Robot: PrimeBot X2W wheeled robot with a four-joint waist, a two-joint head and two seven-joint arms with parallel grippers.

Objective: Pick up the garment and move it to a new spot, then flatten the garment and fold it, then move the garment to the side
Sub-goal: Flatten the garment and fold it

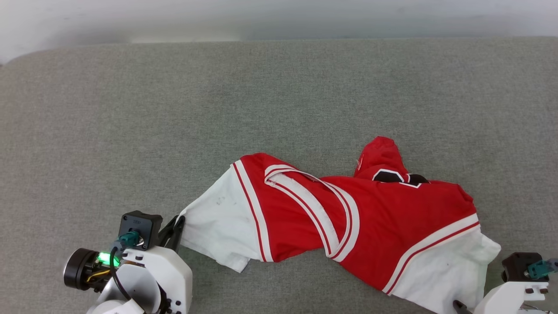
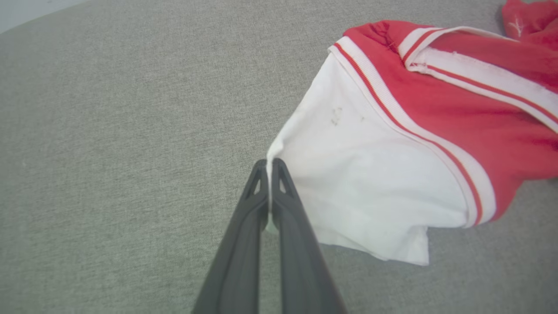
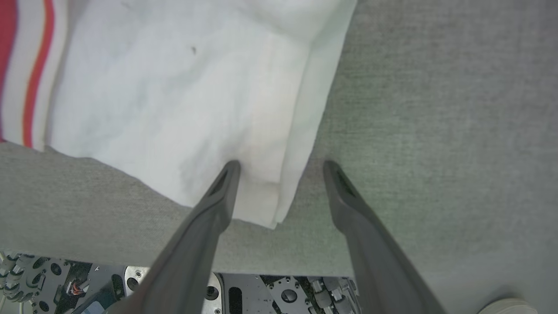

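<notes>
Garment [image 1: 383, 218] lies twisted along the table's [image 1: 261, 87] near edge, running from left of the middle toward the right.

My left gripper [image 2: 270, 163] is clamped on the outer hem of the left sleeve [image 2: 366, 183], with a thin fold of white cloth pinched between the fingers. The left wrist view shows that pinch plainly, and the head view shows it too. Only the head view gives me the whole twist across the red body and the lettering [image 1: 394, 176] behind it.

I judge the cloth light, limp and quick to bunch, so hems and corners are the places to grip.

My right gripper [image 3: 281, 163] is spread wide and holds nothing. One finger is over the right sleeve [image 3: 174, 87] and the other over bare table, with the sleeve's corner between them near the table's edge.
</notes>
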